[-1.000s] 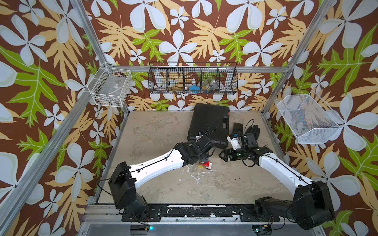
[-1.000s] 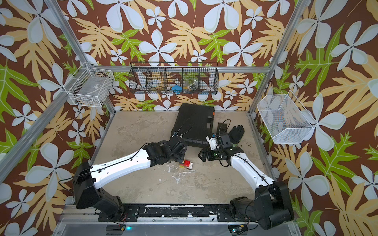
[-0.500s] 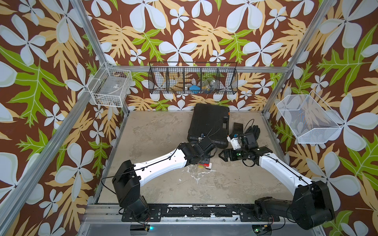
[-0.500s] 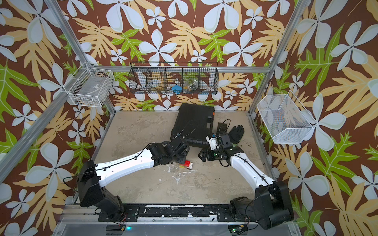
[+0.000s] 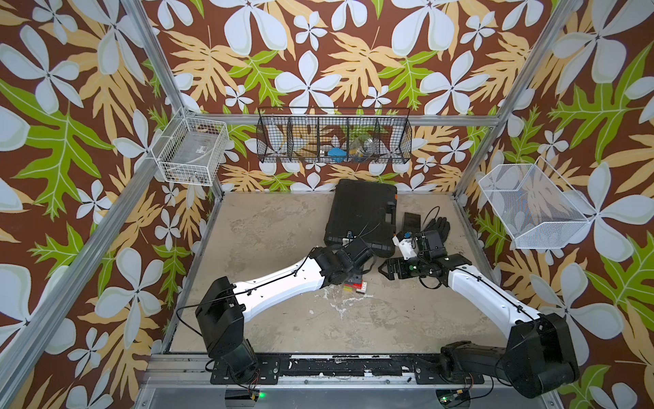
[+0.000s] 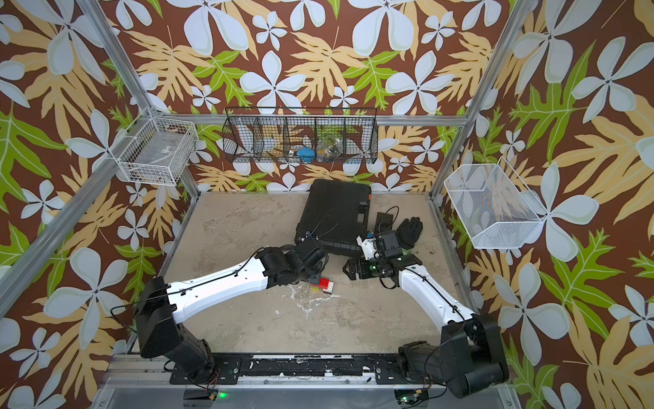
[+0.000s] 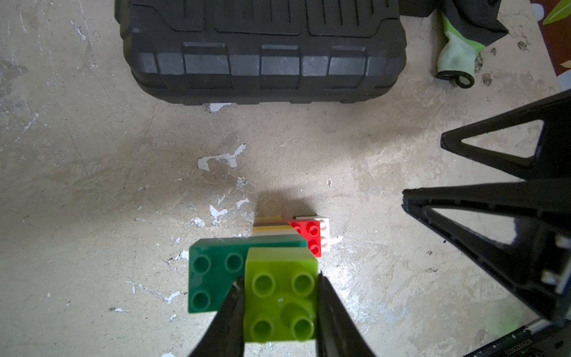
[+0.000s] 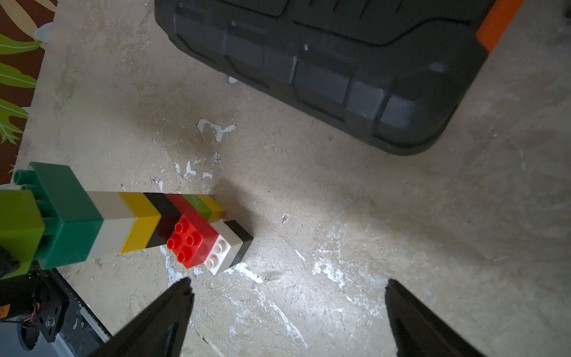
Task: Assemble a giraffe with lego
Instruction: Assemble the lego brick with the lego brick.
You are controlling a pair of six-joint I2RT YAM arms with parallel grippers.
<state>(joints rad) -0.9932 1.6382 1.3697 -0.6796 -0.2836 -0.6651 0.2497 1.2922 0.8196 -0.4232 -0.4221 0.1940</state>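
Observation:
The giraffe (image 8: 160, 222) stands upright on the table, with a dark green head brick (image 7: 216, 275), a white, yellow and black neck, a red body and two short legs. My left gripper (image 7: 279, 278) is shut on a lime green lego brick (image 7: 281, 303) right over one end of the head; the head's studs show in a thin gap beneath it. In both top views the left wrist covers most of the figure, leaving only the red body and the legs (image 5: 358, 285) (image 6: 325, 283). My right gripper (image 8: 288, 283) hangs open and empty beside the giraffe's legs (image 5: 384, 271).
A large black case (image 5: 362, 216) lies just behind the giraffe. A black glove with a green cuff (image 7: 457, 52) and a small plain black box (image 5: 412, 221) lie behind the right arm. Wire baskets (image 5: 334, 136) hang on the walls.
My left arm has come down slightly above the giraffe, still holding the lime brick. The right arm has not moved.

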